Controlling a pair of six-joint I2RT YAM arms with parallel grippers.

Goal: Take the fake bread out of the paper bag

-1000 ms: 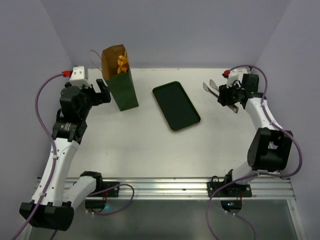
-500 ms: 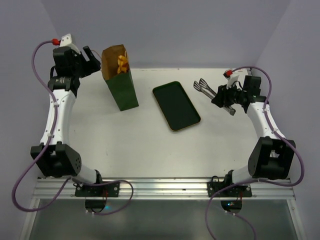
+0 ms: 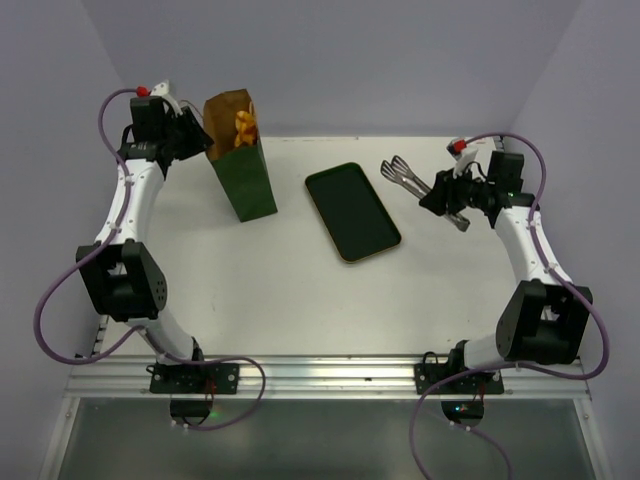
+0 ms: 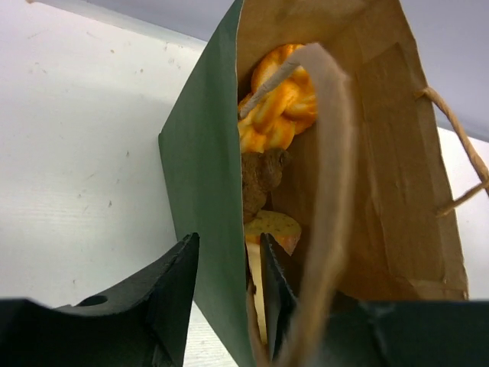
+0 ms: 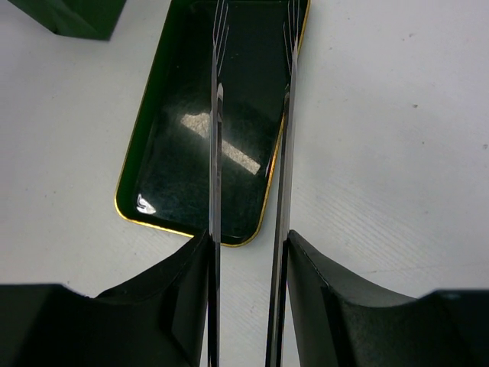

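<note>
The paper bag [image 3: 245, 180], dark green outside and brown inside, stands upright at the back left. Fake bread [image 3: 244, 125] shows in its open top; the left wrist view shows orange pastries [image 4: 279, 99] and a brown piece deeper down. My left gripper [image 3: 195, 135] is at the bag's left upper rim. Its jaws [image 4: 227, 241] straddle the green wall [image 4: 206, 153], one finger outside and one inside, still apart. My right gripper [image 3: 448, 195] is shut on metal tongs [image 3: 405, 172], whose arms [image 5: 215, 115] point over the tray.
A flat dark green tray [image 3: 352, 212] with a tan rim lies mid-table, right of the bag, with nothing on it [image 5: 183, 153]. A tan cord handle [image 4: 458, 145] hangs off the bag's far side. Walls close in the table at the back and both sides.
My left arm has swung down and back from beside the bag to its top rim, and its jaws have narrowed around the wall. The right gripper carried the tongs slightly left.
</note>
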